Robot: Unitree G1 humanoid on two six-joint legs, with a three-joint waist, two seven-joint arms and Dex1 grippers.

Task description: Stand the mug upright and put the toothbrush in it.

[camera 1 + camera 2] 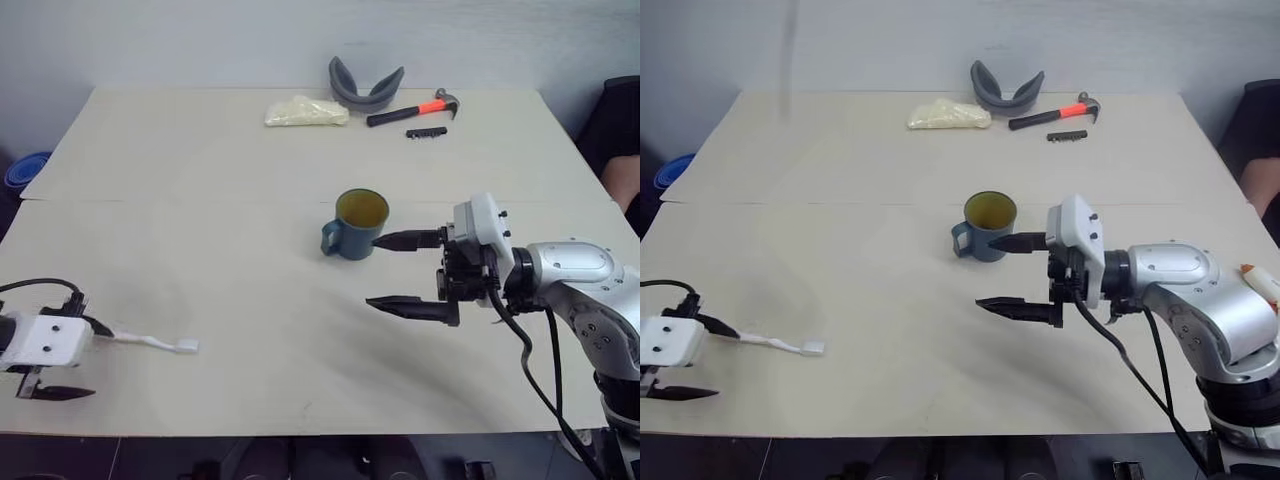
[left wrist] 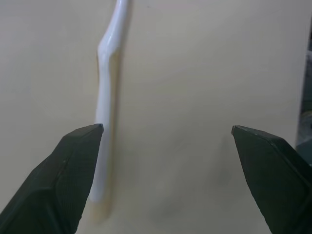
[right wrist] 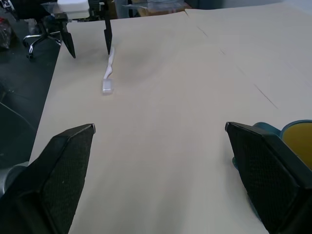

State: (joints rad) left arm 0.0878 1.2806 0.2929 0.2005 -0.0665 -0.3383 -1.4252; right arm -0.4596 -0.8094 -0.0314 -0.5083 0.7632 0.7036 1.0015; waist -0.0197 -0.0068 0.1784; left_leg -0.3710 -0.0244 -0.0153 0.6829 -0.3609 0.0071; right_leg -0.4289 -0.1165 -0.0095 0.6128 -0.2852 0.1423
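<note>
Mug: the mug (image 1: 357, 226) stands upright near the middle of the bench (image 1: 250, 180), yellowish mouth facing up and handle turned toward the robot's left. By the look of it, the first half of the job is done.

Toothbrush: the toothbrush (image 1: 150, 342) lies flat near the bench's front left, well apart from the mug, bristled head pointing toward the middle. It is not in the mug yet.

Left tool: the left tool (image 1: 40, 391) hangs over the handle end of the toothbrush with its fingers spread wide and nothing held. That placement reads as lining up for a pickup.

Right tool: the right tool (image 1: 410, 273) sits just beside the mug on the robot's right, fingers wide apart and empty, its upper finger reaching toward the mug's wall. Whether it touches cannot be told.

Left wrist view: it shows what the eye views cannot, the white handle running beside one finger rather than centred in the gap. A small sideways correction seems needed before closing.

Right wrist view: it looks across the bench and catches the left tool straddling the far end of the toothbrush, with the mug's rim at its edge.

Far side: a hammer (image 1: 412, 108), a grey curved piece (image 1: 364, 86) and a pale bag (image 1: 305, 111) lie at the back of the bench, clear of the action.
</note>
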